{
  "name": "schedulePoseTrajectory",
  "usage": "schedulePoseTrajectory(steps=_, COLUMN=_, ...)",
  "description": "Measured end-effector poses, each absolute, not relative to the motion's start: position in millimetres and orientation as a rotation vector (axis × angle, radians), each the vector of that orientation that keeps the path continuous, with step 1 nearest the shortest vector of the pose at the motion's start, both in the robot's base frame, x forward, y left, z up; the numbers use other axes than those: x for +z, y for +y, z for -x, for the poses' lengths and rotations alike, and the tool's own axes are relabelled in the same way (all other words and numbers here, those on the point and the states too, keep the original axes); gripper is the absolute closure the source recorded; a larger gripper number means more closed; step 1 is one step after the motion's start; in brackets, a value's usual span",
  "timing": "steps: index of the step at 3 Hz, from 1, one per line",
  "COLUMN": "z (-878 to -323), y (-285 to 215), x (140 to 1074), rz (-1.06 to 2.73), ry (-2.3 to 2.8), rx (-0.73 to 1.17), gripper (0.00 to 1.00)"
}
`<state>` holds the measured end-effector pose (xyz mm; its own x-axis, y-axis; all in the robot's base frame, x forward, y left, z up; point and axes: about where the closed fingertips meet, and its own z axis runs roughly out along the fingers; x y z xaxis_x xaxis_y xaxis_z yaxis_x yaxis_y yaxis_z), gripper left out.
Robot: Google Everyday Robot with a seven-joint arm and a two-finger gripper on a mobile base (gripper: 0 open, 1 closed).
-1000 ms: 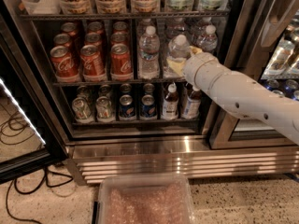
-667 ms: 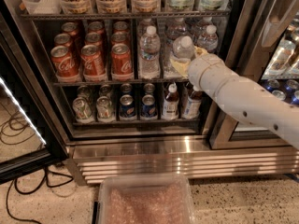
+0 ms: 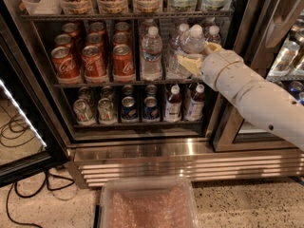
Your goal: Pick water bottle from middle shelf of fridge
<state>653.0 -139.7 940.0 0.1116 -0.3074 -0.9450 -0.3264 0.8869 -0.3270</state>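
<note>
My gripper (image 3: pixel 198 54) reaches in from the right on a white arm, at the right end of the middle shelf (image 3: pixel 123 83) of the fridge (image 3: pixel 142 152). Its yellowish fingers (image 3: pixel 188 63) are closed around a clear water bottle (image 3: pixel 192 42) with a white cap. The bottle is held tilted and raised off the shelf, in front of the other bottles. More water bottles stand on the shelf, one (image 3: pixel 151 52) left of the gripper and one (image 3: pixel 213 32) partly hidden behind it.
Red cola cans (image 3: pixel 93 61) fill the middle shelf's left. Cans and small dark drink bottles (image 3: pixel 173 103) stand on the lower shelf. The glass door (image 3: pixel 19 127) hangs open at left, with cables (image 3: pixel 19 194) on the floor. A clear bin (image 3: pixel 147 205) sits below. Another cooler (image 3: pixel 285 61) is at right.
The gripper with the water bottle has moved up and to the right, lifting the bottle off the shelf and tilting it.
</note>
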Motion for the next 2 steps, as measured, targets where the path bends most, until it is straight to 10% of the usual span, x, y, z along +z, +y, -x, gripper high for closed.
schedulePoseTrajectory(steps=2, z=-643.4, y=-199.1, x=1029.2, rz=0.54, ry=1.451, rx=0.077, gripper=1.0)
